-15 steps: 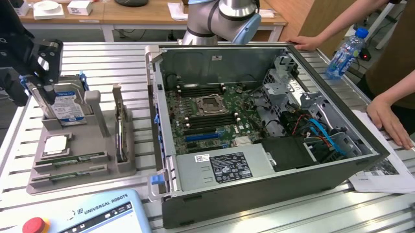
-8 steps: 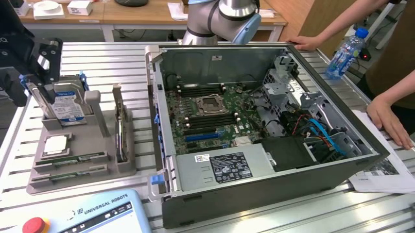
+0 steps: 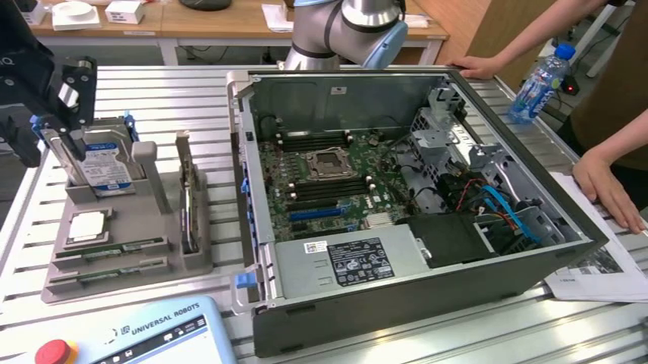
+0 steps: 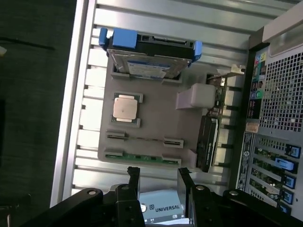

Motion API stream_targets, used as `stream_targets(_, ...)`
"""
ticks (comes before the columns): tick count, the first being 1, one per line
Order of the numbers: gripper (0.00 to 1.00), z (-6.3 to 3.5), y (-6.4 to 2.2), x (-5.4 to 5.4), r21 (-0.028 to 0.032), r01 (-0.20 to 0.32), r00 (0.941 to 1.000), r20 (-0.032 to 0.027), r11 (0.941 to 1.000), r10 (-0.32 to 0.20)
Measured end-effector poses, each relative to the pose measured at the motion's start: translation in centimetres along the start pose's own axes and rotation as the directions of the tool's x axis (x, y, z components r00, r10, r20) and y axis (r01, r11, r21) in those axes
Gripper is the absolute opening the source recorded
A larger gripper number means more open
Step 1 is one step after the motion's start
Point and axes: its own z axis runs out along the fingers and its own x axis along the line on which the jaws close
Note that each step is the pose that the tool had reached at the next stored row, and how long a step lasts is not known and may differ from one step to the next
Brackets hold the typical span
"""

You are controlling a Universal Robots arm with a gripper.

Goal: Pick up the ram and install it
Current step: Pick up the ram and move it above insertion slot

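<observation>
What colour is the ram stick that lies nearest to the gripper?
The ram stick is green; the wrist view shows it best.

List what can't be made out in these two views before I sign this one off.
- Label of the ram: too small in the wrist view to read.
- The person beyond the hand: cut off by the exterior view's right edge.
</observation>
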Motion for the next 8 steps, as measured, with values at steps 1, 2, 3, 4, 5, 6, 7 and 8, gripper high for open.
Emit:
stream_targets(1,0.45,0.00,0.00,0.00,-0.0005,0.010,1.0000,-0.0004,1.0000,-0.010)
stream_targets(2,0.45,0.00,0.00,0.00,-0.0010,0.020,0.9998,-0.0010,0.9998,-0.020)
stream_targets(3,0.45,0.00,0.00,0.00,-0.0015,0.031,0.9995,-0.0014,0.9995,-0.031)
stream_targets(4,0.45,0.00,0.00,0.00,-0.0020,0.040,0.9992,-0.0018,0.9992,-0.040)
stream_targets(5,0.45,0.00,0.00,0.00,-0.0024,0.050,0.9987,-0.0022,0.9987,-0.050)
stream_targets(6,0.45,0.00,0.00,0.00,-0.0029,0.060,0.9982,-0.0027,0.9982,-0.060)
stream_targets(7,0.45,0.00,0.00,0.00,-0.0035,0.071,0.9975,-0.0031,0.9975,-0.071)
stream_targets(8,0.45,0.01,0.00,0.00,-0.0040,0.082,0.9966,-0.0035,0.9966,-0.082)
